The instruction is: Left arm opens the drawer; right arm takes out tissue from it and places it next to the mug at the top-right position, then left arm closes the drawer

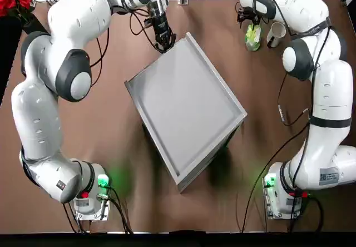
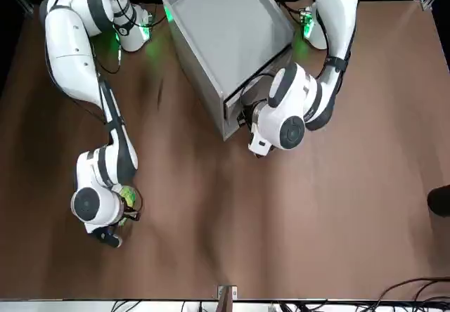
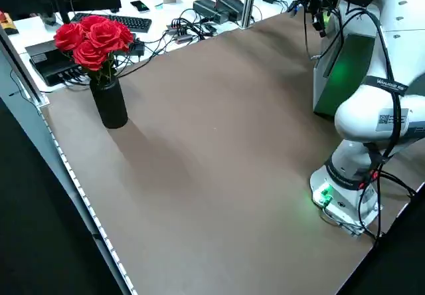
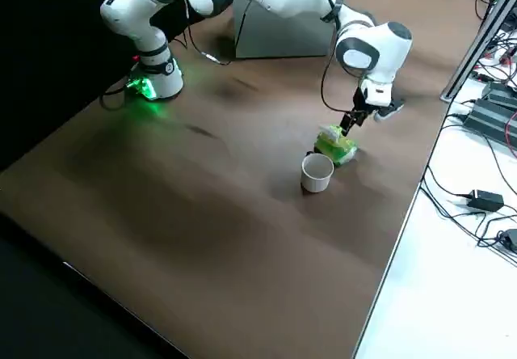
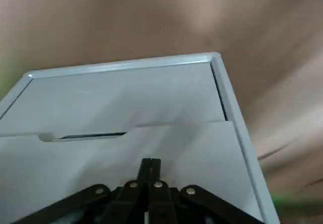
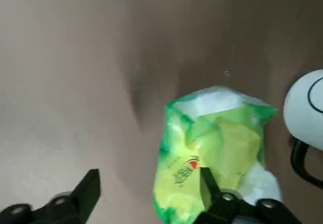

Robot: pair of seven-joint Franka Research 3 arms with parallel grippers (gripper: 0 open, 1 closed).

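Jaw state: the right gripper (image 6: 146, 193) stands with its two fingers spread wide, one on bare table and the other over the tissue (image 6: 214, 151), gripping nothing. The left gripper (image 5: 150, 168) has its fingers pressed together, tips at the grey front of the drawer (image 5: 126, 148).

Location of the tissue: the packet lies on the brown table (image 4: 202, 213) at the far right corner, just beside the mug (image 4: 317, 172), on the side nearer the cabinet (image 1: 186, 110). In the right side view packet and mug look close enough to touch; whether they actually touch cannot be told.

Drawer condition: from the left wrist view the front panel appears nearly flush with the cabinet body, with a thin dark slot showing along its upper edge. Judged from this, closing is the step in hand or all but complete; the placement step looks done.

Handling notes for the tissue:
- Likely light and soft; the film wrapper will yield under finger pressure rather than resist it.
- The glossy wrapper may be slippery, so a pinch at a loose corner risks slipping.
- If it must be retaken, grip across the narrow middle of the packet, where the contents give the fingers something to compress.
- It is not fragile, but the nearby mug could be knocked during an approach.
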